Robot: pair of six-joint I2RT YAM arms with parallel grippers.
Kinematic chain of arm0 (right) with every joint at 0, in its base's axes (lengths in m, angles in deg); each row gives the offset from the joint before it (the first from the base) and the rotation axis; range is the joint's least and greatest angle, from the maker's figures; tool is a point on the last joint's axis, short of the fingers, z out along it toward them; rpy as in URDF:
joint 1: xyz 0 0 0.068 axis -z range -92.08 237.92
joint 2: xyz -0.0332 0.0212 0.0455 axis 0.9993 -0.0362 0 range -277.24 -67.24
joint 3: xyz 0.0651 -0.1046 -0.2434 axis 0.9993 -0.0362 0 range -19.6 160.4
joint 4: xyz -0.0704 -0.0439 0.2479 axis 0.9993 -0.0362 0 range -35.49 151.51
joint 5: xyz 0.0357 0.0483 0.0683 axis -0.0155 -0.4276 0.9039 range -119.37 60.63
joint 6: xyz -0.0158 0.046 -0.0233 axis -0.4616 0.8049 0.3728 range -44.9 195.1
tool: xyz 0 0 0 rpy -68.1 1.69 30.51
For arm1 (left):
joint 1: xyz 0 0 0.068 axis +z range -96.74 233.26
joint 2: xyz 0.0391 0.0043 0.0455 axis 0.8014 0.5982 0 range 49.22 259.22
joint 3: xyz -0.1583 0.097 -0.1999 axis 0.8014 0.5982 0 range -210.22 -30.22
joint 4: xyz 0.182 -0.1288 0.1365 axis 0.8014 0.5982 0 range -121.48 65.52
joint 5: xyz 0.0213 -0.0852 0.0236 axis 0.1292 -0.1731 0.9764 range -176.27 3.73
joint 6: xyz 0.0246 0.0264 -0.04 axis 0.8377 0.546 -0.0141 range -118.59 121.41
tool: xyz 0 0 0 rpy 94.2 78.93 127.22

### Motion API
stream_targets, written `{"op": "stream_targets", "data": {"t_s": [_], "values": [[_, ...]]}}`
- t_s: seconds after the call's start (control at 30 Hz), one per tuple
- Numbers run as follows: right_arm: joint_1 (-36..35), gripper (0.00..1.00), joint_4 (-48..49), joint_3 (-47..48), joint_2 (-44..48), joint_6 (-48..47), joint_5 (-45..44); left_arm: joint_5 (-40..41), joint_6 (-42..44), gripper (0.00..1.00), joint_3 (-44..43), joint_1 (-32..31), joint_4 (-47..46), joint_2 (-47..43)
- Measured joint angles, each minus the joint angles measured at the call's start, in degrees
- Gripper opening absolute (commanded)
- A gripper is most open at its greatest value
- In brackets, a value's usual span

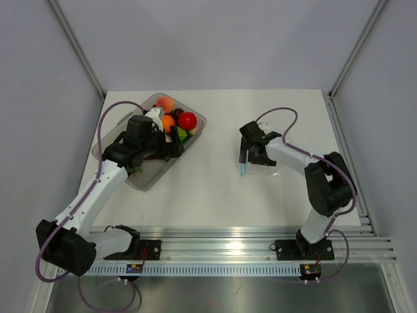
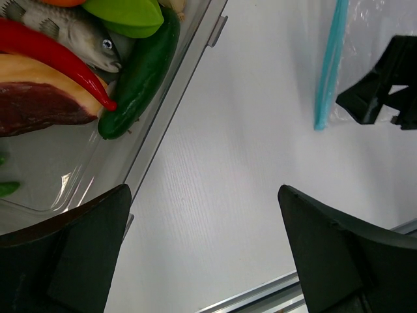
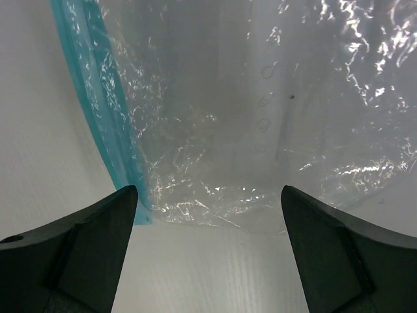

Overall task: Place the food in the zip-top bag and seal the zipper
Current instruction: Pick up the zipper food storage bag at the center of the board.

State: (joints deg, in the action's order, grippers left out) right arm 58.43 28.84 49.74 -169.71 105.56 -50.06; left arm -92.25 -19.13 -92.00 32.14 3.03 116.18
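The small plastic toy food pieces point(image 1: 174, 119) (red, orange, peach and green among them) lie in the clear rigid rectangular tub point(image 1: 151, 173) on the left of the white counter point(image 1: 208, 195). The left end effector point(image 2: 203, 192) hangs over the tub's edge, jaws wide and empty. The flat transparent zip-top bag point(image 3: 260, 117) lies on the counter with its light-blue zipper strip point(image 3: 104, 111) facing the tub. Above it, the right end effector point(image 3: 208, 190) is also wide and empty.

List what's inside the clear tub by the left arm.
Toy fish, red chili, cucumber, steak slice; at the far end a peach, orange and red fruit. The left arm covers the tub's middle from above; anything beneath it is hidden.
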Motion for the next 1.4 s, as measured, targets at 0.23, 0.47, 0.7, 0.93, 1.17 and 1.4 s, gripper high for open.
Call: {"op": "stream_targets", "data": {"t_s": [0.23, 0.47, 0.7, 0.93, 1.17, 1.4], "values": [[0.0, 0.99, -4.1, -4.2, 12.6, -0.4, -0.9, -0.1, 0.0, 0.99, 0.0, -0.5, 0.0, 0.0], [-2.2, 0.94, -4.4, 7.0, 5.4, -5.3, -5.9, 0.1, 0.0, 0.99, 0.1, -0.6, 0.0, -0.1], [-7.7, 0.72, -4.1, 9.3, -4.4, -12.3, -11.0, 0.6, 0.3, 0.99, 0.9, -0.6, 0.7, -0.7], [-7.9, 0.67, -3.6, 8.7, -5.5, -15.6, -11.8, 0.6, 0.2, 0.99, 1.9, -0.6, 1.0, -1.0], [-8.0, 0.62, -1.9, 7.9, -7.0, -16.9, -11.6, 0.6, 0.2, 0.99, 2.3, -0.6, 1.1, -1.0], [-8.1, 0.43, -1.0, 6.4, -9.8, -17.0, -11.8, 0.6, 0.2, 0.99, 2.4, -0.6, 1.2, -1.0]]}}
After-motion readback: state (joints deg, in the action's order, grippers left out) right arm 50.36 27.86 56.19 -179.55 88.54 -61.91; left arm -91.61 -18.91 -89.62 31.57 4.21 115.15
